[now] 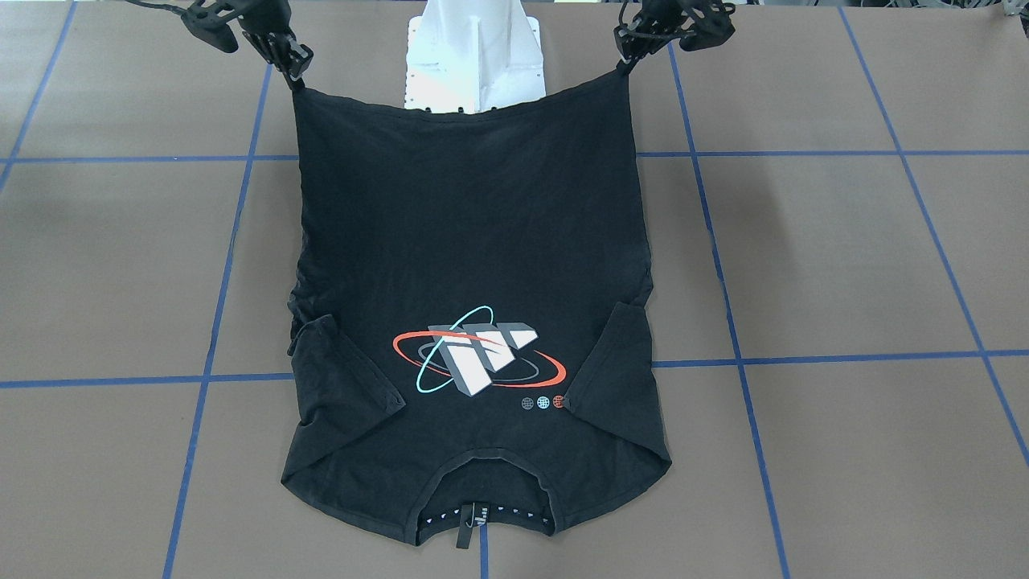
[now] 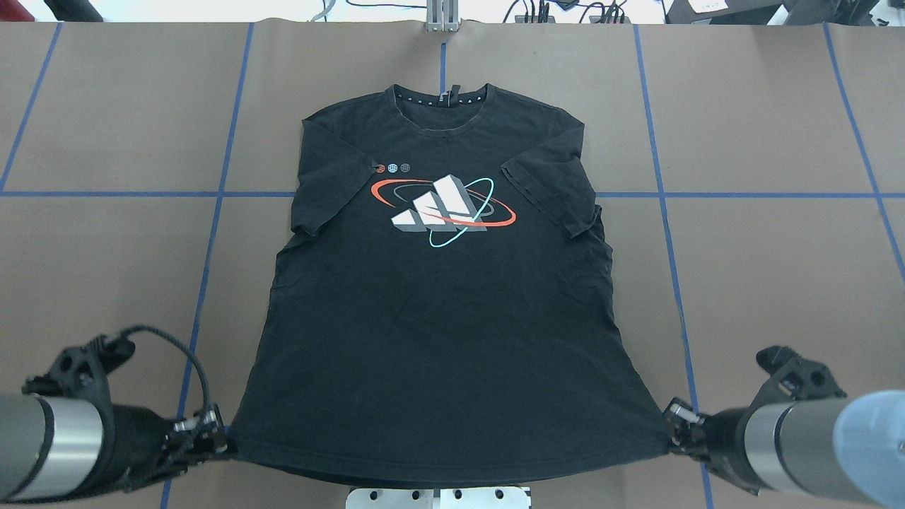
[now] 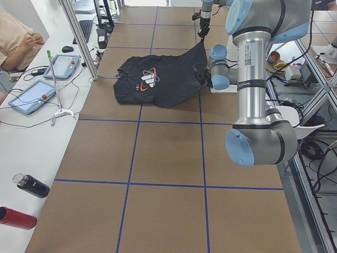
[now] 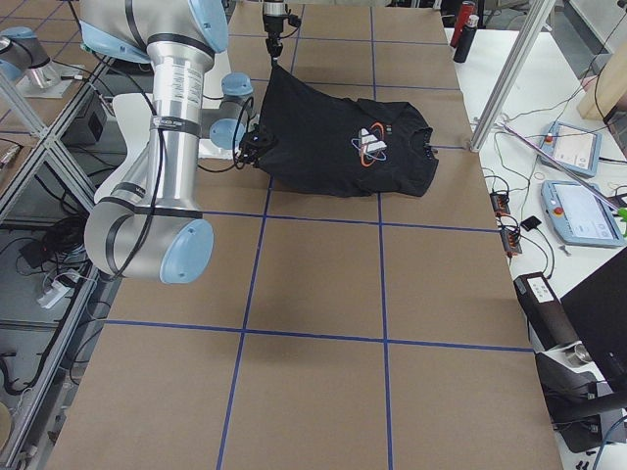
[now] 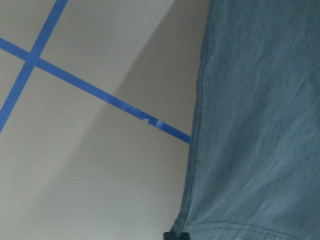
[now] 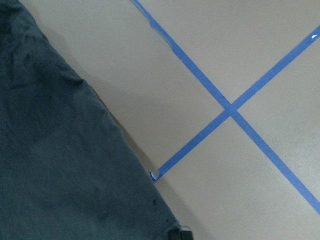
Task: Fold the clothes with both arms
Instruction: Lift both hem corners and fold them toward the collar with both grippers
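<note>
The black T-shirt (image 2: pixel 438 304) lies graphic side up, its collar (image 2: pixel 440 106) at the far end and both sleeves folded inward over its front. The red, teal and white orbit graphic (image 2: pixel 442 205) shows on the chest. My left gripper (image 2: pixel 225 442) is shut on the hem's left corner and my right gripper (image 2: pixel 670 424) is shut on the right corner. In the front-facing view the left gripper (image 1: pixel 625 64) and right gripper (image 1: pixel 296 76) hold the hem stretched and raised over the base, while the collar end rests on the table. The wrist views show only shirt fabric (image 5: pixel 260 125) (image 6: pixel 60 165) over the brown table.
The white pedestal base (image 1: pixel 474 48) stands just behind the raised hem. Blue tape lines (image 2: pixel 212 233) grid the brown table. At the operators' side are tablets (image 3: pixel 31 95), bottles (image 3: pixel 31 185), a metal post (image 3: pixel 79 37) and a seated person (image 3: pixel 16 37).
</note>
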`<state>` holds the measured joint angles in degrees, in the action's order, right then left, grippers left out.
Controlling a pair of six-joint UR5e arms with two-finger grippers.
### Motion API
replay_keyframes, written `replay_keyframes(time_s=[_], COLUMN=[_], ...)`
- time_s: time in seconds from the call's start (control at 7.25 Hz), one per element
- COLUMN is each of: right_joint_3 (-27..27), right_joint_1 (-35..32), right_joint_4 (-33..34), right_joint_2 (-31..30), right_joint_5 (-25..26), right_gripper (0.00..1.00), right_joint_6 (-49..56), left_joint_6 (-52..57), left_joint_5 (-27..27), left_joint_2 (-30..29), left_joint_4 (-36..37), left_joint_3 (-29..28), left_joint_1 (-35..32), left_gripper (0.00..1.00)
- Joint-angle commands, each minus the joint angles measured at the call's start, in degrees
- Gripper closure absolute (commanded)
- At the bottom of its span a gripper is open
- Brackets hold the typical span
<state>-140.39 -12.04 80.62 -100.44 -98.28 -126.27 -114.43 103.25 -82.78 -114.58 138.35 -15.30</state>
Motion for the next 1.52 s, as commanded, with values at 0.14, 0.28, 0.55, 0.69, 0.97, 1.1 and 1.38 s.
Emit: replay_keyframes(time_s=[0.14, 0.28, 0.55, 0.69, 0.97, 1.1, 1.38], right_joint_3=[4.0, 7.2, 13.5, 17.7, 25.6, 30.5, 42.5], right_joint_1=[-14.9, -18.8, -25.6, -29.1, -34.1, -35.8, -38.3], right_joint_4=[13.7, 22.6, 26.4, 26.0, 25.8, 24.1, 17.6], right_joint_2=[15.2, 23.6, 29.7, 32.0, 35.8, 39.1, 45.0], right_joint_5=[-6.2, -7.0, -8.3, -10.4, -11.2, -11.2, -11.8], right_gripper=[1.00, 1.00, 1.00, 1.00, 1.00, 1.00, 1.00], right_joint_6=[7.3, 11.6, 18.6, 21.7, 29.2, 30.5, 31.7], left_joint_6=[14.1, 20.7, 33.7, 37.2, 40.9, 41.2, 41.4], left_joint_5=[3.5, 5.1, 6.3, 8.8, 14.9, 16.0, 15.6], left_joint_2=[-3.7, -8.1, -13.4, -16.8, -24.2, -26.4, -31.4], left_joint_4=[0.1, 0.1, 0.1, 0.0, -0.9, -0.8, -1.0], left_joint_3=[-2.1, -8.0, -17.5, -22.7, -34.0, -36.1, -42.1], left_joint_1=[-13.6, -18.4, -25.0, -28.3, -33.8, -35.0, -36.2], left_gripper=[1.00, 1.00, 1.00, 1.00, 1.00, 1.00, 1.00])
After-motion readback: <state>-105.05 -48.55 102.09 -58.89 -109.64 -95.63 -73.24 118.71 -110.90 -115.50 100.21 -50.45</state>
